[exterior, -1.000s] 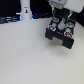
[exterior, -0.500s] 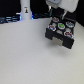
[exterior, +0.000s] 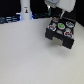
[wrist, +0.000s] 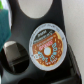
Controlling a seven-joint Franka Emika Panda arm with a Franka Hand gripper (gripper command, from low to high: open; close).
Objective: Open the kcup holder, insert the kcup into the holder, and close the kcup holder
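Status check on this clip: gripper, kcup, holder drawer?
Gripper above the kcup holder, jaw state unreadable. Drawer open, several pods in its slots. Wrist view: an orange-lidded pod seated, empty slots beside it. Green-lidded kcup visible in the holder.

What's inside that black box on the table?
The kcup holder stands open, with several pods in round slots, lids up: reddish, green and dark ones. The wrist view shows one patterned lid closely beside empty slots. The arm covers the box's back, and the gripper can be seen.

Lab-like test bench, bare white table, dark backdrop, lone kcup holder, white bottle-shaped object
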